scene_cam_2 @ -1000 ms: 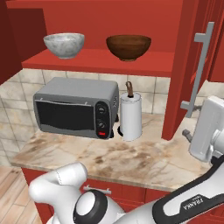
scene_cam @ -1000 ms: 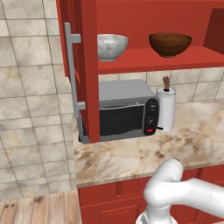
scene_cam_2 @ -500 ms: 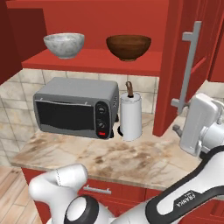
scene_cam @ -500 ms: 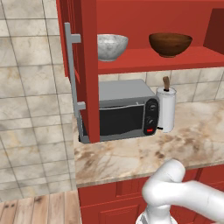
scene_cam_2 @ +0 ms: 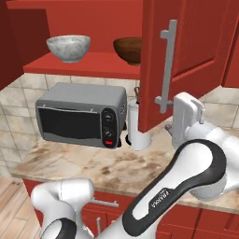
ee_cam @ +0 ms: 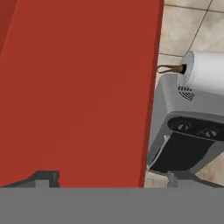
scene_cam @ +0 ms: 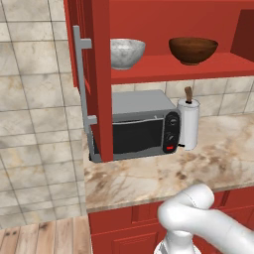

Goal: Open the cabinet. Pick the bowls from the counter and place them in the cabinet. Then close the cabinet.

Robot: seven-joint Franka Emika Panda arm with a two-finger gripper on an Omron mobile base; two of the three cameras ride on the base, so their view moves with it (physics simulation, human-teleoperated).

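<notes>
Tool is spread wide w/ nothing in it, right up close to the red cabinet door, tips either side of the door's edge. Grey bowl & brown bowl sit on the cabinet shelf, above the microwave on the bench.

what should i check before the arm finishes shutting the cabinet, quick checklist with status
1. Both bowls on the shelf: ok, marble bowl and wooden bowl sit on the red shelf.
2. Bowls clear of the door's path: ok, they sit back from the shelf's front edge.
3. Right door: not ok, partly swung, not shut.
4. Left door: not ok, it stands open edge-on with its handle outward.
5. Gripper: ok, open and holding nothing, at the right door's edge.
6. Paper towel roll below the door's swing: ok, it stands on the bench.
</notes>
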